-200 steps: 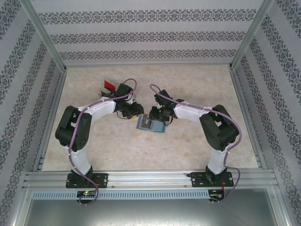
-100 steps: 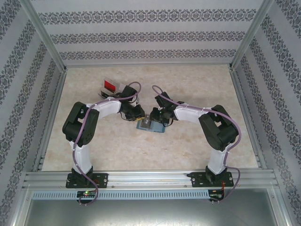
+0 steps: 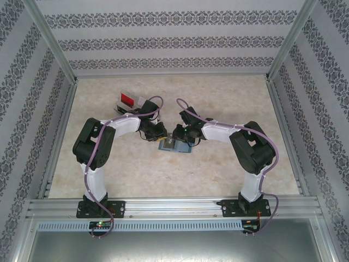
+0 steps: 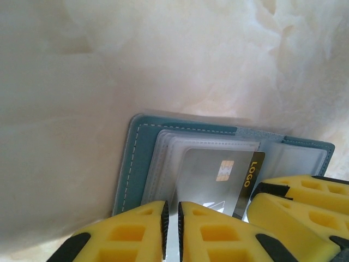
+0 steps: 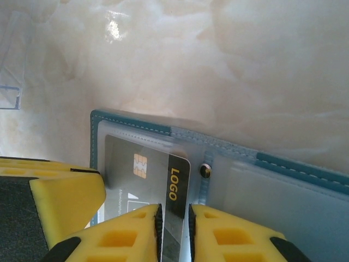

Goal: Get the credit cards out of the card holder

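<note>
The card holder [image 3: 180, 148] lies open and flat on the table, a blue-grey wallet [image 4: 136, 164] with clear sleeves [image 5: 305, 169]. A dark credit card [image 5: 147, 164] with a gold chip and a "LOGO" stripe sticks partway out of one sleeve [image 4: 212, 174]. My right gripper [image 5: 174, 218] is part open over the card's striped end [image 3: 176, 138]. My left gripper [image 4: 172, 218] meets it from the left [image 3: 163, 138], its jaws closed to a thin slit on the holder's clear sleeve edge. Both arms cover much of the wallet from above.
A clear plastic tray [image 3: 130, 100] holding a red card stands behind the left arm; its corner [image 5: 11, 87] shows in the right wrist view. Patterned walls and metal rails enclose the marble-look table [image 3: 218, 180]. The near half of the table has free room.
The left arm has come down to the wallet and its jaws have closed. The right gripper has hardly moved but has tightened a little. The wallet has stayed put.
</note>
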